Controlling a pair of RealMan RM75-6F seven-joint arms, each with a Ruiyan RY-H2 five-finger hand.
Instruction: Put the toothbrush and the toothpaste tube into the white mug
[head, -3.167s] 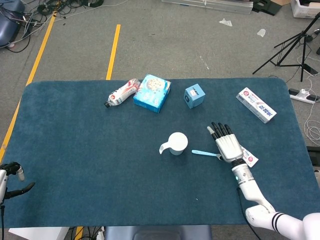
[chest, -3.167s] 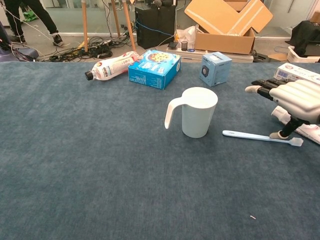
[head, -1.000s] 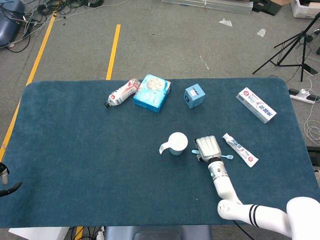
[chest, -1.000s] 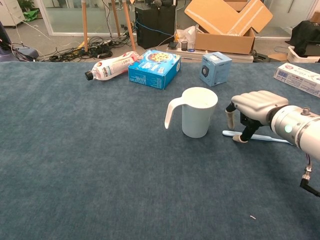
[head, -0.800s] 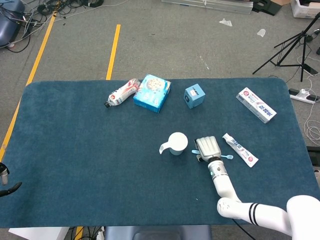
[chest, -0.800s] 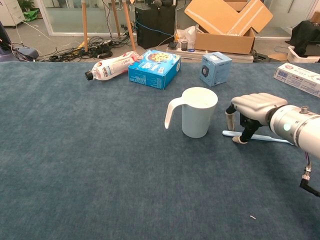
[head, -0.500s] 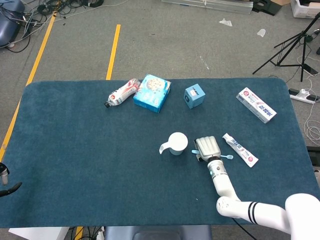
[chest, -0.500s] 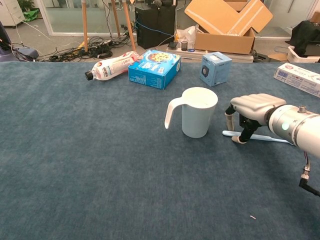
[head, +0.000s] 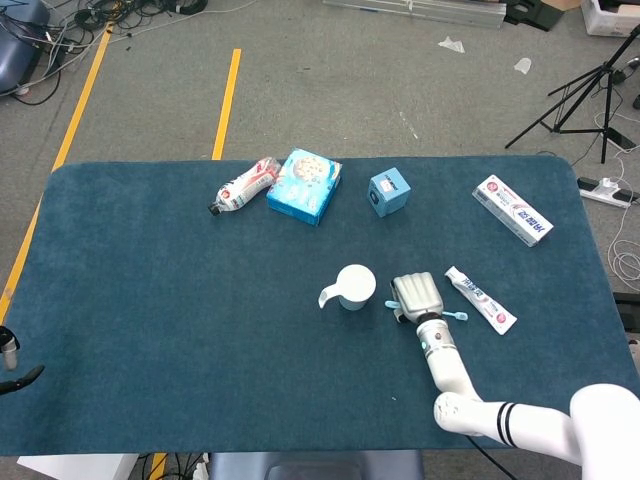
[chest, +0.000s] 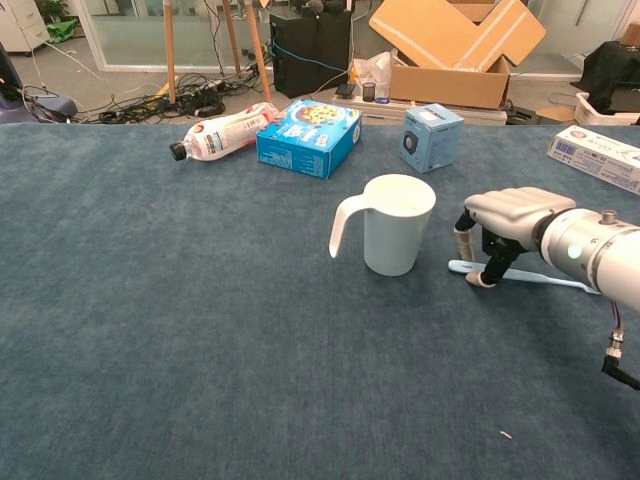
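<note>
Right hand: the right hand (chest: 508, 222) is arching over the toothbrush (chest: 520, 275), palm down, fingers curled so their tips are reaching the cloth on either side of the thin handle. Whether they are already pinching the handle or only bracketing it, I cannot tell from the chest view; the toothbrush is lying flat on the table (head: 180, 300).
Why this pose: a flat, slim handle gives little to grab from the side, so coming from above with hooked fingertips is probably the way to get under it.
Toothbrush: it is lying just to the right of the mug (chest: 392, 224), toward the right half of the table, its ends showing either side of the hand in the head view (head: 456, 314).
Mug: the white mug (head: 351, 286) is standing upright near the table's middle, opening up and handle pointing left, so a drop from above looks open.
Toothpaste tube: the toothpaste tube (head: 481, 299) is lying flat just right of the hand, nearer the right edge, untouched.
Left hand: the left hand (head: 12, 365) is barely showing off the front left corner; its state cannot be told.
Other things: a bottle (head: 244, 185), a blue box (head: 304, 185) and a small blue cube box (head: 389, 191) are lying toward the far edge, a long white carton (head: 512, 209) near the far right corner.
</note>
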